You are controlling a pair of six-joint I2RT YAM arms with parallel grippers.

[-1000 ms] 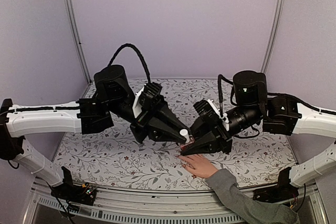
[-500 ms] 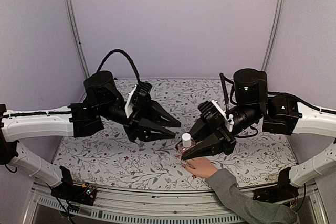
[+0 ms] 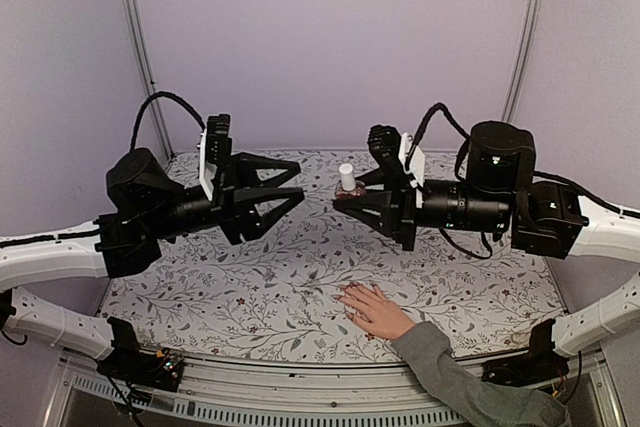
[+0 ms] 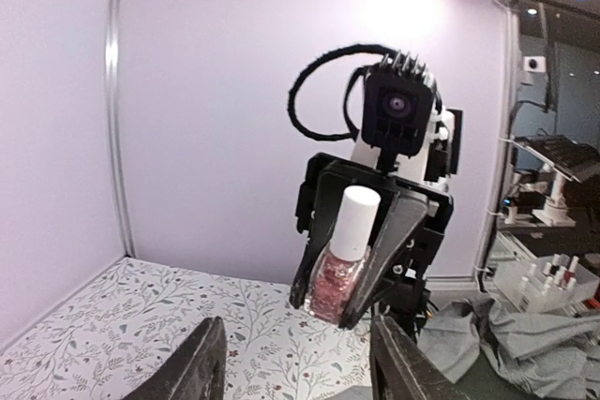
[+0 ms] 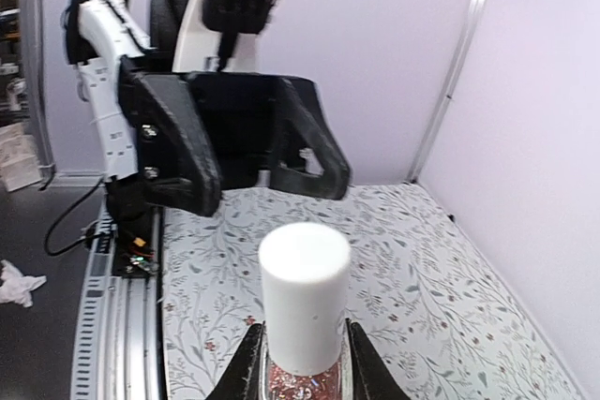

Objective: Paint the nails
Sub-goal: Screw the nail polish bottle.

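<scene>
A light-skinned hand (image 3: pixel 374 311) with a grey sleeve lies flat on the floral table, fingers pointing left. Its nails are too small to make out. My right gripper (image 3: pixel 348 193) is shut on a pink glitter nail polish bottle (image 3: pixel 347 180) with a white cap and holds it upright, high above the table. The bottle shows in the left wrist view (image 4: pixel 341 258) and in the right wrist view (image 5: pixel 302 299). My left gripper (image 3: pixel 299 178) is open and empty. It faces the bottle from the left, a short gap away.
The floral table cover (image 3: pixel 250 297) is bounded by purple walls at the back and sides. A metal rail (image 3: pixel 300 387) runs along the near edge. The person's forearm (image 3: pixel 470 392) comes in from the lower right.
The right gripper has lifted the bottle from beside the hand up and back. The left gripper has drawn back to the left and risen, opening. The hand has not moved.
</scene>
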